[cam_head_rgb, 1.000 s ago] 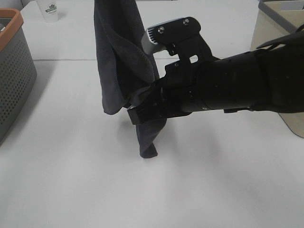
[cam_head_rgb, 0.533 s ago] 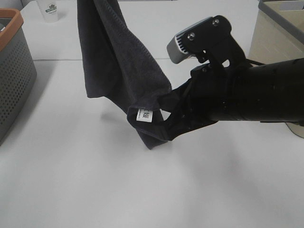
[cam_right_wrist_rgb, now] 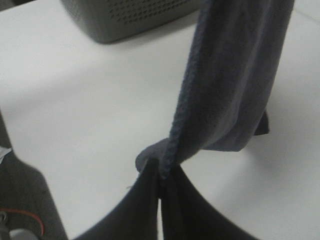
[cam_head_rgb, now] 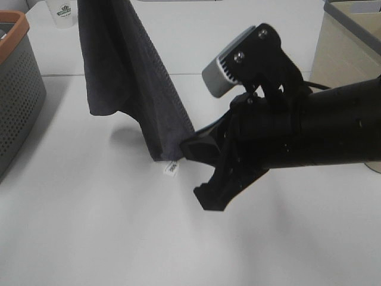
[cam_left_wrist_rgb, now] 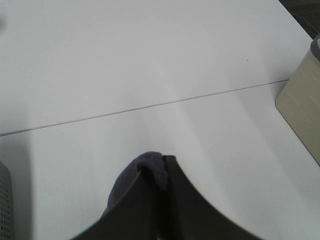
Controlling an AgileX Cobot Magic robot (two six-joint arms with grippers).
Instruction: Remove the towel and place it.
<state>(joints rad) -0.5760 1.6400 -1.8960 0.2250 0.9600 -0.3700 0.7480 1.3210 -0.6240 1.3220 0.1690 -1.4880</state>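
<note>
The right gripper (cam_right_wrist_rgb: 161, 172) is found closed. Its two fingers are pressed together on a stitched edge of the towel (cam_head_rgb: 128, 77), close to one lower corner. From that grip the dark cloth is drawn taut, rising up and away from the right gripper until it passes out of the high view at the far side. A small white label (cam_head_rgb: 171, 168) is noted at the gripped corner, just beside the gripper's tip and over the tabletop (cam_head_rgb: 89, 232). Whether this corner touches the tabletop cannot be determined. A second lower corner hangs free on the side of the cloth turned away from the right gripper.

The left gripper (cam_left_wrist_rgb: 161, 167) is also recorded as closed, with a fold of the towel pinched between its fingertips. It is seen only in its own wrist view, held above the white tabletop.

A grey perforated basket (cam_head_rgb: 18, 89) with an orange rim stands beyond the towel from the right gripper, well apart from it. A pale cup (cam_head_rgb: 61, 12) with a green print is observed farther off on the same side. A beige box (cam_head_rgb: 345, 47) stands behind the right arm (cam_head_rgb: 315, 131), on the side away from the towel.
</note>
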